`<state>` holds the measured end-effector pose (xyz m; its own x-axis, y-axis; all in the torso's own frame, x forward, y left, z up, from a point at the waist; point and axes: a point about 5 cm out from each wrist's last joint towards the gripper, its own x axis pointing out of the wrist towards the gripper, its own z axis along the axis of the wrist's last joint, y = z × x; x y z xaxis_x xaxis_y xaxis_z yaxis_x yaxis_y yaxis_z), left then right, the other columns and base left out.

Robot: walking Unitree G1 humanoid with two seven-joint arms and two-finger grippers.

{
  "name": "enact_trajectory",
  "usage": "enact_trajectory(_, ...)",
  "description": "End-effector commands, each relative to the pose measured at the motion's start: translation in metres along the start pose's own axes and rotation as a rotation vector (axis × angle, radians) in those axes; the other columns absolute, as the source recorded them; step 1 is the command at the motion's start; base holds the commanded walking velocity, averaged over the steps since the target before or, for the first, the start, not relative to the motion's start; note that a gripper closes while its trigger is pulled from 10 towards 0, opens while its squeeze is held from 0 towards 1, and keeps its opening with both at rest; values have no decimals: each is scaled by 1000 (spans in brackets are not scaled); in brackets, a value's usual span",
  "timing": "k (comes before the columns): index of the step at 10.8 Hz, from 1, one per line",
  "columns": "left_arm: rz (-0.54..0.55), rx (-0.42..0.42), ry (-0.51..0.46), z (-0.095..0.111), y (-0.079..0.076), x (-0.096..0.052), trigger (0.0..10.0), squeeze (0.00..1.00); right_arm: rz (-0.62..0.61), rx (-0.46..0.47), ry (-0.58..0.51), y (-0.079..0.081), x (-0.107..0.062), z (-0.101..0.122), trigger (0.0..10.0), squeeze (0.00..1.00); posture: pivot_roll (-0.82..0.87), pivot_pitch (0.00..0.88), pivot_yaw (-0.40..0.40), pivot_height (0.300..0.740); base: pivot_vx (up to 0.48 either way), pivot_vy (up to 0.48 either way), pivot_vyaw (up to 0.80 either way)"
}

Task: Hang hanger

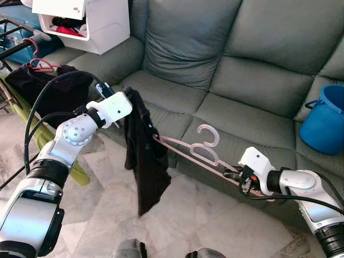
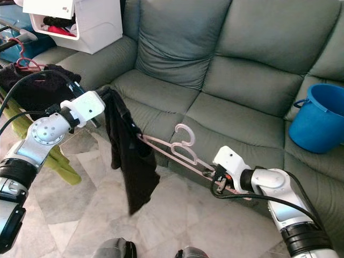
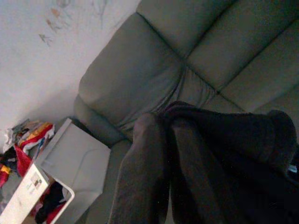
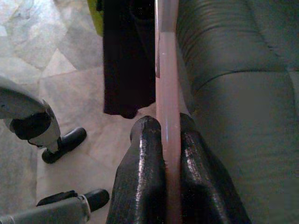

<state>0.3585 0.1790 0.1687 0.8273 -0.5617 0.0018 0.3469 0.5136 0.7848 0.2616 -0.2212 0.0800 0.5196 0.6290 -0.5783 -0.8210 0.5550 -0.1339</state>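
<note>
Right gripper (image 4: 168,135): two glossy black fingers (image 4: 140,177) closed tight on the pale pink plastic hanger (image 1: 207,152), one finger against each side of its flat bar. The hanger runs out ahead of the fingertips toward the left gripper (image 1: 119,110), hook curled upward partway along; it may be two hangers nested, cannot tell.

The hanger's far end is inside a black garment (image 1: 142,156), soft matte cloth, hanging limp from the left gripper down toward the floor. The cloth is pinched between the left gripper's fingertips; its grasp looks closed on the fabric.

Behind both grippers: one grey-green sofa (image 1: 226,70), smooth leather-like cushions with stitched seams. Beyond the right arm, one blue plastic bucket (image 1: 325,119) on the seat. Beyond the left arm, one white box (image 1: 99,24) with red and dark clothes inside; its label is unreadable. A second pink hanger (image 1: 36,59) sits on dark cloth on a rack. Floor (image 1: 188,215): pale marbled tiles.
</note>
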Motion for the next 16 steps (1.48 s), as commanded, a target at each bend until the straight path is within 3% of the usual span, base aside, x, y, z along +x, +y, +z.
enact_trajectory(1,38,5,-74,13,12,1,10000,0,-30,-16,-3,-7,-3,3,10000,0,-108,0,-15,740,0,0,0)
enact_trajectory(2,38,-4,-103,18,13,1,10000,0,-32,-7,-4,-8,-2,3,10000,0,-108,0,-15,740,0,0,0)
enact_trajectory(5,27,-70,-327,67,20,7,10000,0,-61,128,-34,-15,5,-5,10000,0,-92,0,-22,740,0,0,0)
enact_trajectory(6,-6,-45,-433,97,14,10,10000,0,-61,149,-34,-15,7,-8,10000,0,-85,0,-23,740,0,0,0)
enact_trajectory(7,-39,-56,-474,109,8,10,10000,0,-67,165,-43,-16,9,-8,10000,0,-85,0,-23,740,0,0,0)
enact_trajectory(9,-200,-153,-552,134,-18,9,10000,0,-192,246,-86,-28,15,-6,10000,0,-89,0,-22,740,0,0,0)
enact_trajectory(11,-325,-316,-488,126,-31,2,10000,0,-407,268,-200,-49,12,8,10000,0,-85,0,-17,740,0,0,0)
enact_trajectory(13,-373,-309,-370,102,-47,-7,10000,0,-580,242,-397,-67,7,47,10000,0,-85,0,-15,740,0,0,0)
enact_trajectory(14,-380,-355,-313,92,-53,-11,10000,0,-652,233,-469,-75,6,66,10000,0,-87,0,-16,740,0,0,0)
enact_trajectory(15,-397,-367,-287,87,-58,-15,10000,0,-697,252,-519,-81,2,76,10000,0,-88,0,-18,740,0,0,0)
enact_trajectory(16,-445,-412,-240,79,-71,-23,10000,0,-810,340,-639,-98,-9,95,10000,0,-88,0,-19,740,0,0,0)
